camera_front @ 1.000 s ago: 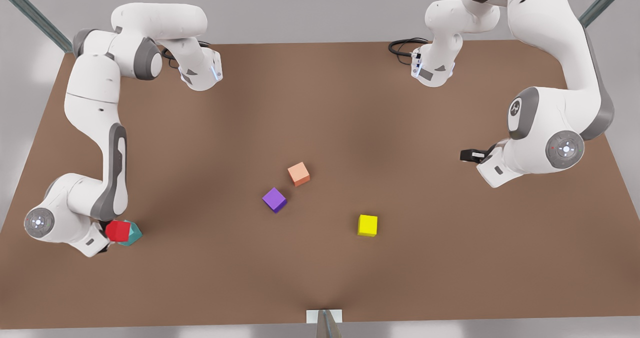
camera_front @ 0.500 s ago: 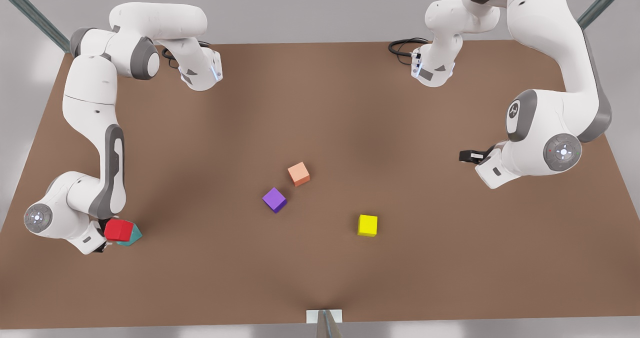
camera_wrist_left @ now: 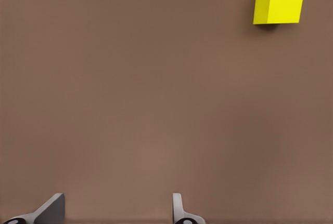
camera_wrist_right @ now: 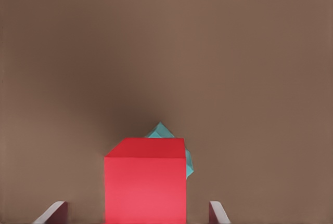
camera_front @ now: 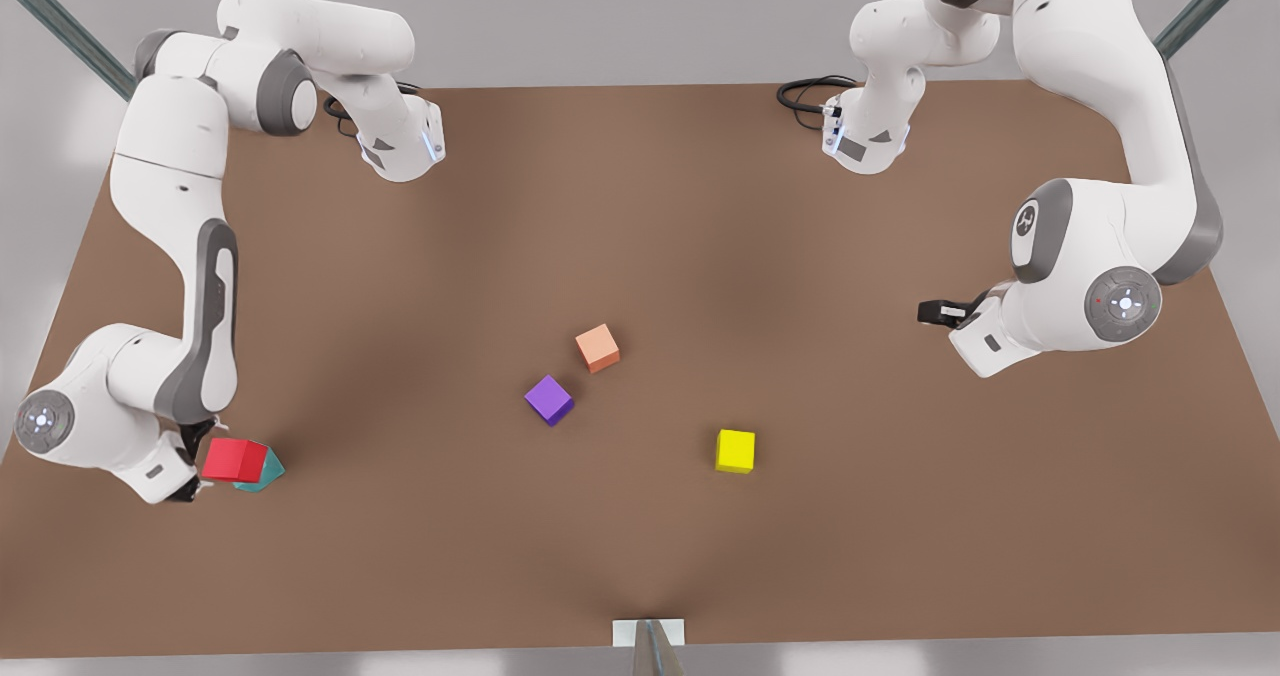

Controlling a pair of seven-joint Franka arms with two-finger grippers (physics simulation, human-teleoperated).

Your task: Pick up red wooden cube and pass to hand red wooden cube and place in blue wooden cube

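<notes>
Red wooden cube [camera_wrist_right: 145, 180] hides blue wooden cube [camera_wrist_right: 188, 162] between released right hand [camera_wrist_right: 138, 212]; left hand [camera_wrist_left: 114, 211] released.

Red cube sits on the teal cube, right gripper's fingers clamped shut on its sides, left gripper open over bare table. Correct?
Not quite. The right wrist view shows the right gripper open, fingers clear of the red cube atop the teal cube. The left gripper is open over bare table.

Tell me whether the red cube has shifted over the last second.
Yes. The red wooden cube slid slightly toward the front view's left, still covering part of the blue wooden cube beneath it. The right gripper backed off the same way, fingers open.
</notes>
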